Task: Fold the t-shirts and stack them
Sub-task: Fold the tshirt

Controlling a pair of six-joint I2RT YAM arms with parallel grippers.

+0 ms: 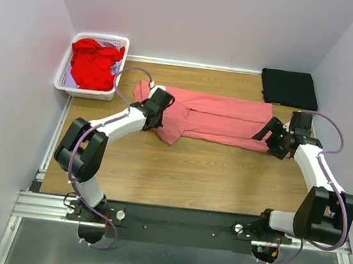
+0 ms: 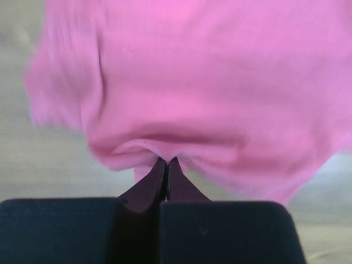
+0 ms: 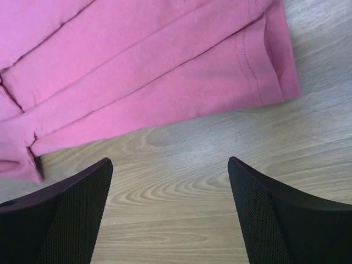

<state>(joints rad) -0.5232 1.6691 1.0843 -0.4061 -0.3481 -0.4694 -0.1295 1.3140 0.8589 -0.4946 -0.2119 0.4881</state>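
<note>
The salmon-pink t-shirt (image 1: 223, 118) lies as a long folded strip across the middle of the table. My left gripper (image 1: 160, 116) is at the strip's left end, and in the left wrist view it (image 2: 166, 160) is shut, pinching a bunched edge of the pink cloth (image 2: 220, 82). My right gripper (image 1: 271, 136) hovers at the strip's right end. In the right wrist view it (image 3: 170, 161) stands open over bare wood, just short of the hemmed edge of the pink shirt (image 3: 154, 71). A bright red t-shirt (image 1: 93, 62) lies crumpled in the basket. A black t-shirt (image 1: 289, 88) lies folded at the back right.
The white lattice basket (image 1: 61, 78) stands at the back left corner against the wall. Lilac walls close in the table on the left, back and right. Bare wooden table (image 1: 210, 175) lies between the pink shirt and the arm bases.
</note>
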